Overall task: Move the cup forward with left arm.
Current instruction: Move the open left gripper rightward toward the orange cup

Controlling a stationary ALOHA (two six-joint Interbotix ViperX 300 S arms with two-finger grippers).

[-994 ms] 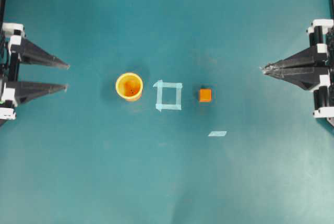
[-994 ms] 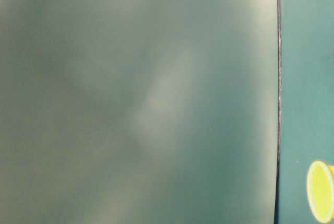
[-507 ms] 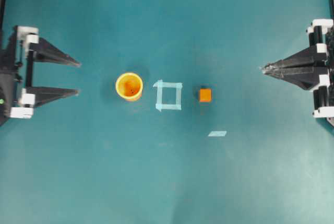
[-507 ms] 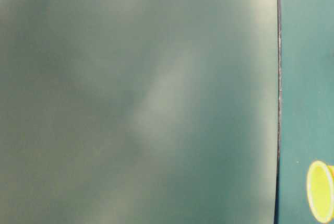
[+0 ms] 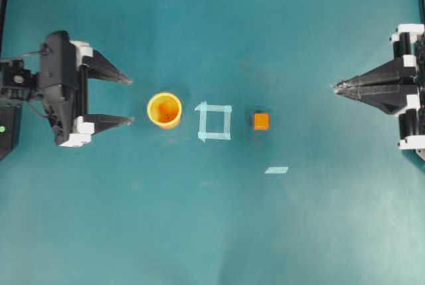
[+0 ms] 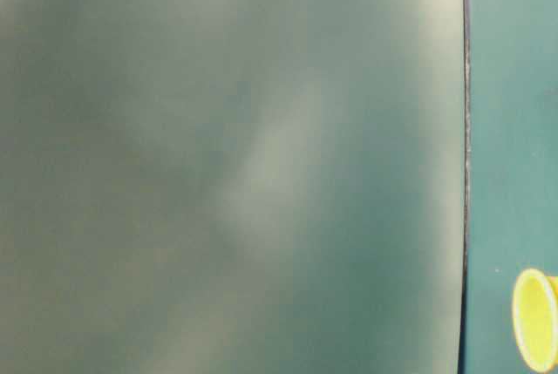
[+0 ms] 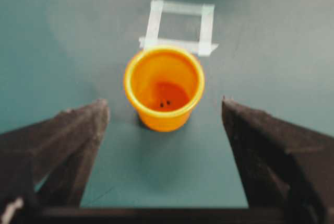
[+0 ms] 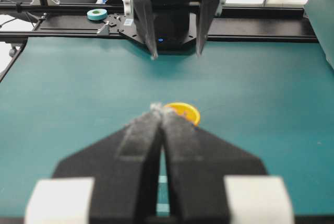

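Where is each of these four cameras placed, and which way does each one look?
Overhead: straight down on the table; left gripper, cup, tape square, orange cube, right gripper.
Table-level: low, mostly blocked by a blurred grey-green surface; only the cup's yellow rim, no robot.
Left wrist: looks ahead between its open black fingers at the cup and tape square.
Right wrist: looks along its shut fingers toward the left gripper.
Shared: every view shows the cup.

Left arm (image 5: 56, 86): was matte black, boxy wrist housing, thin grey cable at rear, white blocks at finger roots, fingers (image 5: 109, 69) tapered to points. Showed a small blue light on the housing in right wrist view. Right gripper (image 5: 340, 88): had same black wedge fingers, white mounting blocks, fuzzy grey wear on tips.
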